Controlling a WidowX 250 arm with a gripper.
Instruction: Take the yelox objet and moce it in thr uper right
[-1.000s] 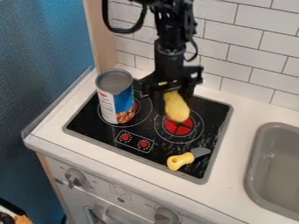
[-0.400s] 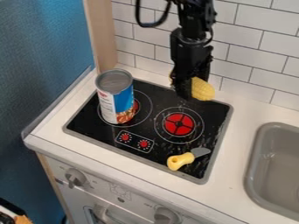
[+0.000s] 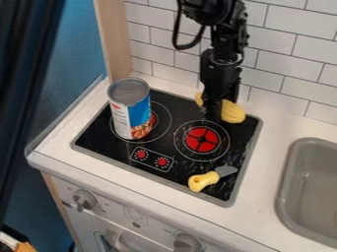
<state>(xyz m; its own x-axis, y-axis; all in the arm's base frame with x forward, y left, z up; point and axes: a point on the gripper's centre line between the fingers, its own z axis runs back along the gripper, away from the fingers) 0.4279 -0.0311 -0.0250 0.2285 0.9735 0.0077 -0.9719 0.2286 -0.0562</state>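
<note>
Black toy stovetop [image 3: 181, 172], bumpy yellow corn cob [image 3: 233, 112], gripper [image 3: 218, 109] closed around its middle

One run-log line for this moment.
gripper: holding yellow corn | corn: stove's upper right | can: left burner | knife: stove's front right

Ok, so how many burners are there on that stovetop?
2. One burner is on the side toward the sink, just in front of the yellow corn. The other is partly hidden by the can.
</note>
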